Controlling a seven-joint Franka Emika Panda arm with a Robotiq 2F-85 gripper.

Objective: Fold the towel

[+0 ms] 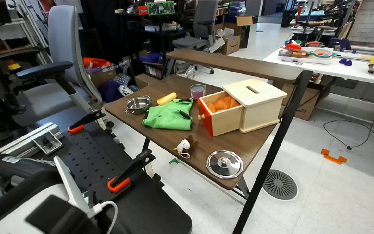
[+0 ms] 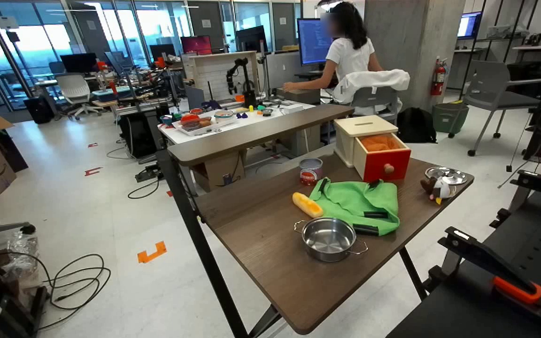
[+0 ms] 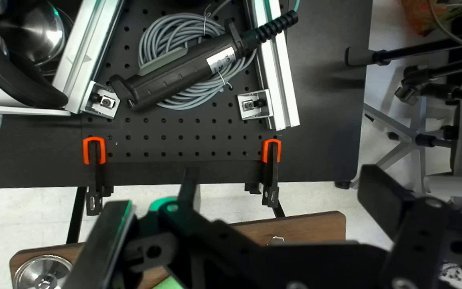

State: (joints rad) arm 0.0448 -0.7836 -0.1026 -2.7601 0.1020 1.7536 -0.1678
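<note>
Right up by the wrist lens, there's the pincer [image 3: 247,192], its fingers [image 3: 383,200] standing wide apart! Past it, a black surface [image 3: 311,156] with two clamps [image 3: 272,172] at its edge, and a black handheld device [image 3: 181,66] lying across coiled grey cable [image 3: 191,100].

Next, in an exterior view, the wooden surface [image 1: 252,139]: a shiny steel lid [image 1: 225,164] at the near corner, then a toy bird [image 1: 187,145], brown with a white head. And here it is, the green towel [image 1: 167,117], rumpled on the wood, black strips [image 1: 185,114] showing! A two-handled steel pot [image 1: 138,105] sits just beside it; whether they touch, I can't tell. On the towel's other side, a pale wooden box [image 1: 261,107], its red-fronted drawer [image 1: 227,123] slid out and holding orange fabric [image 1: 225,103]. Behind the towel, a yellow oblong toy [image 1: 167,98] and a tin can [image 1: 198,92], then a raised wooden shelf [image 1: 232,63]. Beyond, a white surface [image 1: 349,70] carrying toys and dishes, and farther still, in an exterior view, a dark-haired person [image 2: 350,61] in a white T-shirt.
</note>
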